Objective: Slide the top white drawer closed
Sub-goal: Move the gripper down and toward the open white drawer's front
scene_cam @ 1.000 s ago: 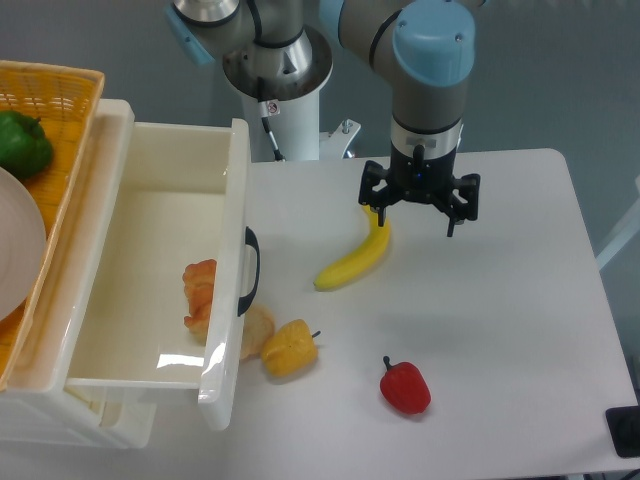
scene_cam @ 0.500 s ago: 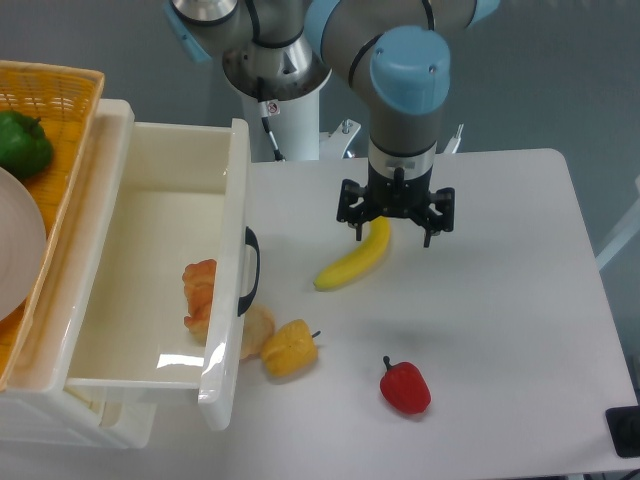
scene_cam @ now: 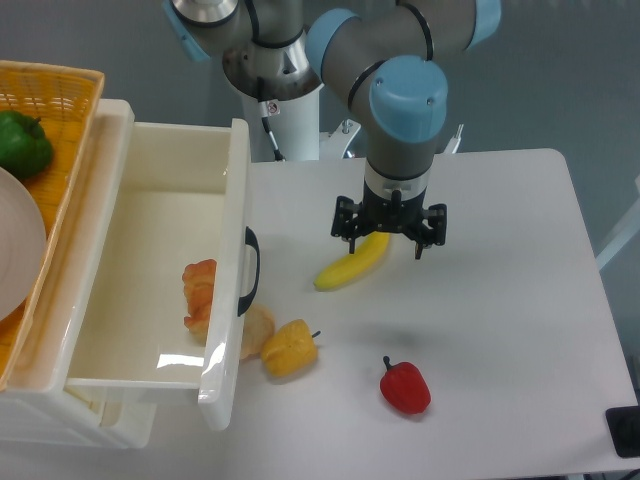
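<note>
Hovering over the upper end of a curved yellow banana, the black two-finger claw of the grey-and-blue arm points straight down with its fingers spread apart, holding nothing. The top white drawer, a deep rectangular box of glossy cream-white plastic, stands pulled out at the left of the white counter; its front panel carries a black curved handle facing the claw. Inside the drawer, against the front wall, lies an orange-brown croissant. Just outside the front panel rest a pale tan rounded item (partly hidden by the panel) and, touching it, a yellow bell pepper. A red bell pepper sits well apart, nearer the counter's front edge. A woven yellow basket sits on the unit above the drawer at the far left, holding a green bell pepper and a white plate.
</note>
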Robot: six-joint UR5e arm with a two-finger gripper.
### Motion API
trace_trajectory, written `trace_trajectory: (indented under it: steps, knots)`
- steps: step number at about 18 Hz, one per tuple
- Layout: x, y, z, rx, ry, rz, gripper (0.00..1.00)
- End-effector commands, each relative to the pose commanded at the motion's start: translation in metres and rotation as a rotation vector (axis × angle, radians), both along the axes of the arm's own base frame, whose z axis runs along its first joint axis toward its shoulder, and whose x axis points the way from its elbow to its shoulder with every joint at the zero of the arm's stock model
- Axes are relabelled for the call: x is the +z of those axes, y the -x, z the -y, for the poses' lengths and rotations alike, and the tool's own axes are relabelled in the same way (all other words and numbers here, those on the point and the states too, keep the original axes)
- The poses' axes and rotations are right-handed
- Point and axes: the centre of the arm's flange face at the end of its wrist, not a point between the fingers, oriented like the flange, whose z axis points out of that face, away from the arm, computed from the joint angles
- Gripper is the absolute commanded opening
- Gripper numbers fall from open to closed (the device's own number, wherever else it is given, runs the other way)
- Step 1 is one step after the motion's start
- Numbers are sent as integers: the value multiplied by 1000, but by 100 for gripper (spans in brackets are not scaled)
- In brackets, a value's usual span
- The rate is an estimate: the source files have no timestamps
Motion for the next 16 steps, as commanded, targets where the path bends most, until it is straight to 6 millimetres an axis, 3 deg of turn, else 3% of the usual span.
trace_trajectory:
  steps: [16]
  knots:
    - [-54,-11,-33,39,-9,132,100]
